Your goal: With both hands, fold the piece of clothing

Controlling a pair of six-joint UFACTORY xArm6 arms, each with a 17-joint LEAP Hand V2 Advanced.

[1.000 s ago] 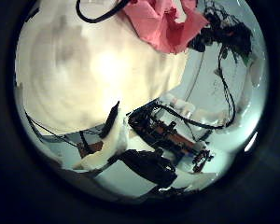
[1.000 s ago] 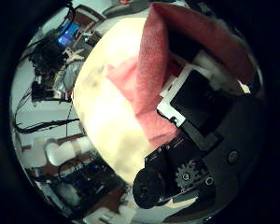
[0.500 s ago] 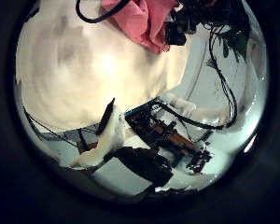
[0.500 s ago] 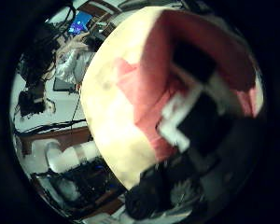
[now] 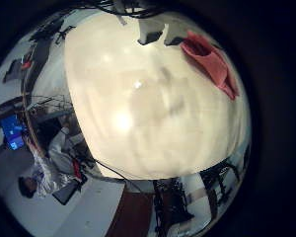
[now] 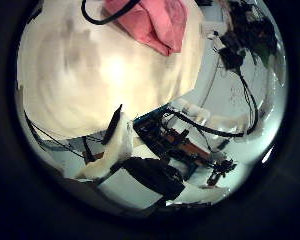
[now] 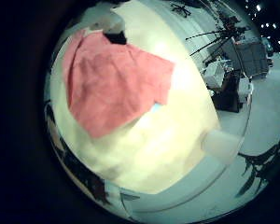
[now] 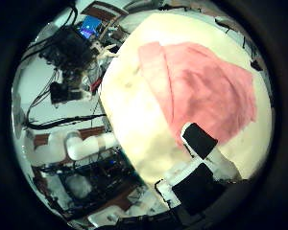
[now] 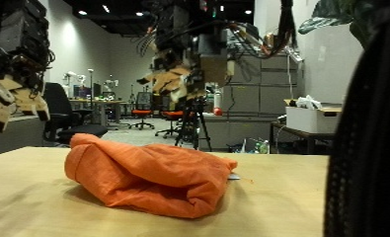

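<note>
An orange piece of clothing (image 9: pixel 149 173) lies bunched and loosely folded on the light tabletop (image 9: pixel 37 207). My right hand (image 9: pixel 175 79) hangs in the air above and behind it, fingers relaxed, holding nothing. My left hand (image 9: pixel 4 99) hangs off to the side, away from the cloth, also open. The right thumb side palm view shows the cloth (image 8: pixel 206 86) spread below one of that hand's fingers (image 8: pixel 206 158). The right little finger side palm view shows the cloth (image 7: pixel 112 79) too.
A dark upright thing (image 9: pixel 365 118) stands close to the outside camera, beside the table. Behind the table are office chairs (image 9: pixel 56 109), a tripod (image 9: pixel 193 123) and a box on a side table (image 9: pixel 306 117). Mostly bare tabletop (image 5: pixel 158 118) lies below the left hand.
My right hand has let go of the cloth and pulled away; the cloth no longer drapes over its fingers and lies on the table. The left hand's view has barely shifted.
</note>
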